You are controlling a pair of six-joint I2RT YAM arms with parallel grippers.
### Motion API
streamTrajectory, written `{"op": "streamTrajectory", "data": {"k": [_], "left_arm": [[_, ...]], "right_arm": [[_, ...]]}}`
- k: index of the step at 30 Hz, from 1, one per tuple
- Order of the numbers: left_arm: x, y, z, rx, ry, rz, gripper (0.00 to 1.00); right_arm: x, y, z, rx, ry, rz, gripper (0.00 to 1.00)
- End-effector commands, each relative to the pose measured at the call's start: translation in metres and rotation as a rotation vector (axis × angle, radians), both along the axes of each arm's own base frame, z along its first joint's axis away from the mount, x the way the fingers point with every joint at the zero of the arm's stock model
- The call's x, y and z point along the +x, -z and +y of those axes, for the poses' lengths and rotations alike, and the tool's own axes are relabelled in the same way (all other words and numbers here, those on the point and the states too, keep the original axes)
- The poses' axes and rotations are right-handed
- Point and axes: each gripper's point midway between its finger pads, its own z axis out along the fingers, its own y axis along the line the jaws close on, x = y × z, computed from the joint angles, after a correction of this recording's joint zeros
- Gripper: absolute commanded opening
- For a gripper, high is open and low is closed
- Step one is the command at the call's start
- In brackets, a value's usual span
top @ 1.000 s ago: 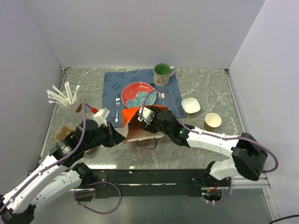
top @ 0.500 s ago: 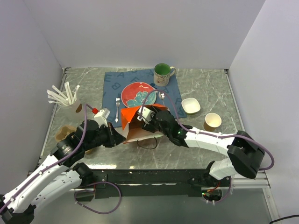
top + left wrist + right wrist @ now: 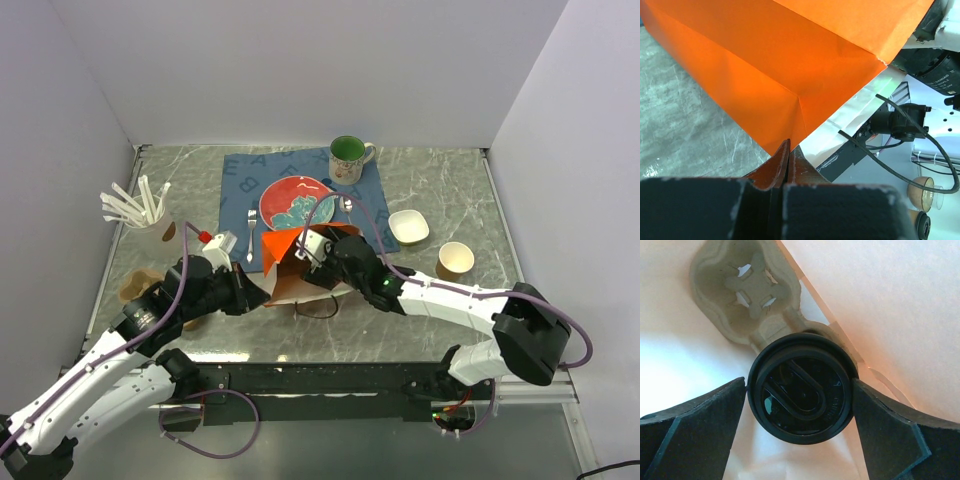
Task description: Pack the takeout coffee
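Note:
The takeout coffee shows only in the right wrist view, as its round black lid (image 3: 802, 394). It stands inside the orange paper bag (image 3: 292, 262), in one slot of a pulp cup carrier (image 3: 747, 287). My right gripper (image 3: 800, 392) reaches into the bag, and its fingers (image 3: 695, 425) touch the lid on both sides. In the top view its fingertips are hidden by the bag. My left gripper (image 3: 789, 150) is shut on the upper rim of the orange bag (image 3: 790, 65) and holds it at its left side (image 3: 260, 290).
Behind the bag lie a blue placemat with a red plate (image 3: 297, 203), a fork (image 3: 251, 232) and a green mug (image 3: 348, 155). A white bowl (image 3: 408, 226) and a lidless tan cup (image 3: 455, 260) stand to the right. A cup of white sticks (image 3: 150, 215) stands at the left.
The bag's top flap has shifted slightly. Both arms have stayed almost where they were.

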Motion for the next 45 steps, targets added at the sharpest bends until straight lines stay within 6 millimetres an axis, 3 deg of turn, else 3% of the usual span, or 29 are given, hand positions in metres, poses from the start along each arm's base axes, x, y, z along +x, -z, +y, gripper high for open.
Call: {"op": "streamTrajectory", "data": {"k": [1, 8, 13, 17, 34, 39, 41, 45], "left_arm": [[-0.002, -0.011, -0.001, -0.010, 0.015, -0.011, 0.01], [0.000, -0.014, 0.000, 0.000, 0.007, -0.017, 0.01], [0.005, -0.028, -0.003, -0.002, 0.009, -0.039, 0.01], [0.004, -0.027, -0.001, 0.010, 0.006, -0.030, 0.01], [0.006, -0.019, 0.000, 0.013, -0.009, -0.029, 0.01], [0.007, -0.023, 0.000, 0.023, -0.001, -0.040, 0.01], [0.009, -0.025, -0.001, 0.024, -0.001, -0.047, 0.01], [0.011, -0.031, -0.001, 0.033, 0.003, -0.063, 0.01]], "right_arm": [[0.009, -0.027, -0.010, 0.026, 0.040, -0.025, 0.91], [0.002, -0.036, -0.013, 0.011, -0.010, 0.000, 1.00], [-0.002, -0.040, -0.016, 0.011, -0.006, 0.030, 1.00], [-0.005, -0.037, -0.026, -0.009, 0.027, 0.051, 0.99], [-0.002, -0.062, -0.058, -0.015, 0.123, 0.065, 1.00], [-0.009, -0.059, -0.055, -0.028, 0.086, 0.121, 0.94], [-0.012, -0.056, -0.054, -0.035, 0.070, 0.133, 0.83], [-0.015, -0.056, -0.051, -0.031, 0.050, 0.150, 0.75]]}}
